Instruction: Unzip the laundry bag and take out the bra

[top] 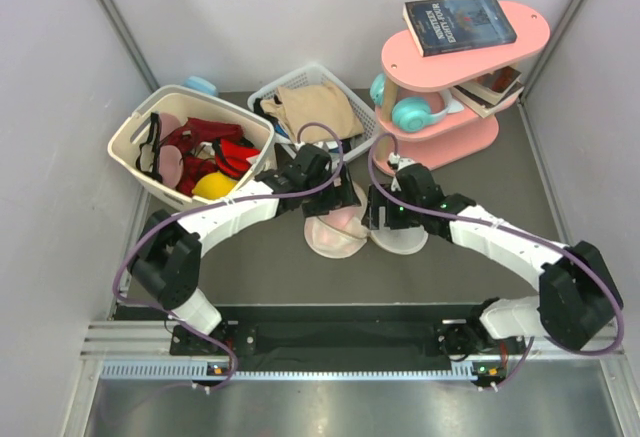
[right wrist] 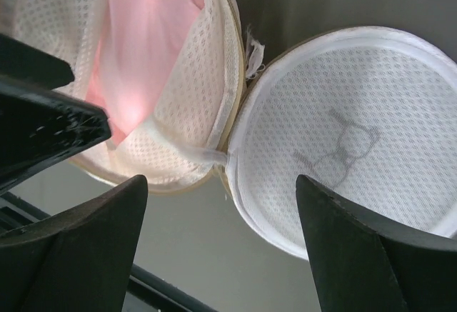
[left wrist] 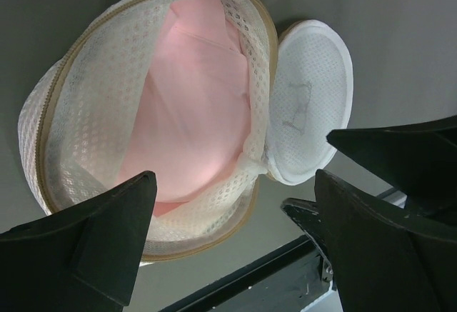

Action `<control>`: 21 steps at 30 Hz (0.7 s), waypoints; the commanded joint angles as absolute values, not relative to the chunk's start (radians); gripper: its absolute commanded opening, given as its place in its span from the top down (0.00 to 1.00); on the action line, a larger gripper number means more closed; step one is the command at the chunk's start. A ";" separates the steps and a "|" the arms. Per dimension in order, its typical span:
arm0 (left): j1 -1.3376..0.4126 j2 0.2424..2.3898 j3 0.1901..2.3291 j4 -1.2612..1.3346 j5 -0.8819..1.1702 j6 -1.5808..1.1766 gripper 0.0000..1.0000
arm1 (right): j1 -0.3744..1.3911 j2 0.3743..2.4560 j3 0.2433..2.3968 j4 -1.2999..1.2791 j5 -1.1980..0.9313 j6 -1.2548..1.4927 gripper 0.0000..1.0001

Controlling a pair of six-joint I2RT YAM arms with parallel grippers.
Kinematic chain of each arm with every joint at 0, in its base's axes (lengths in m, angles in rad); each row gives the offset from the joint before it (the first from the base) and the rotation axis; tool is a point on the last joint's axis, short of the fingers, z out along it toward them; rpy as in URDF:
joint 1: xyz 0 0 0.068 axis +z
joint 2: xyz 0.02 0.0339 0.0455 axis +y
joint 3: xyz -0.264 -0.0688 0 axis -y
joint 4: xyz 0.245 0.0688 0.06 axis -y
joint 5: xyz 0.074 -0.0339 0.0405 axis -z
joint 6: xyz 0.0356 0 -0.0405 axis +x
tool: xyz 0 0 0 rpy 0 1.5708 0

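The laundry bag (top: 335, 235) lies unzipped on the dark table, its mesh dome (left wrist: 93, 112) folded open. Its flat lid (top: 400, 237) with the bra logo (right wrist: 339, 148) lies beside it on the right, still joined at one point of the rim. The light pink bra (left wrist: 193, 105) sits inside the open dome and also shows in the right wrist view (right wrist: 139, 48). My left gripper (left wrist: 232, 219) is open and empty, hovering over the dome's near rim. My right gripper (right wrist: 221, 233) is open and empty, above the join between dome and lid (right wrist: 357, 112).
A cream laundry basket (top: 135, 137) with red garments stands at the back left. A white wire basket (top: 270, 92) holding tan cloth is behind the bag. A pink two-tier shelf (top: 450, 132) with books and teal headphones is at the back right. A black rail (top: 330, 332) runs along the near edge.
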State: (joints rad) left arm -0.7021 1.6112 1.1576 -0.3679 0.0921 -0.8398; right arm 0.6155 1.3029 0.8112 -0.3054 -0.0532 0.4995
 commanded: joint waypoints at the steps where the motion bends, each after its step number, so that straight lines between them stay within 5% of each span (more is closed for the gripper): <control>1: -0.704 1.586 1.157 -0.362 0.072 -0.847 0.04 | 0.577 1.360 0.822 -0.181 -0.146 0.526 0.16; 11: -0.704 1.611 1.135 -0.333 0.072 -0.851 0.03 | 0.565 1.483 0.801 -0.152 -0.218 0.548 0.19; 17: -0.704 1.617 1.120 -0.353 0.049 -0.856 0.01 | 0.558 1.531 0.821 -0.161 -0.258 0.532 0.52; 21: -0.704 1.629 1.108 -0.356 0.041 -0.862 0.01 | 0.552 1.525 0.828 -0.193 -0.253 0.523 0.91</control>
State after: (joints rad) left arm -0.7021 1.6131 1.1233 -0.3660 0.0673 -0.8474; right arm 0.5716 1.5299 0.7990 -0.1860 -0.2443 0.5362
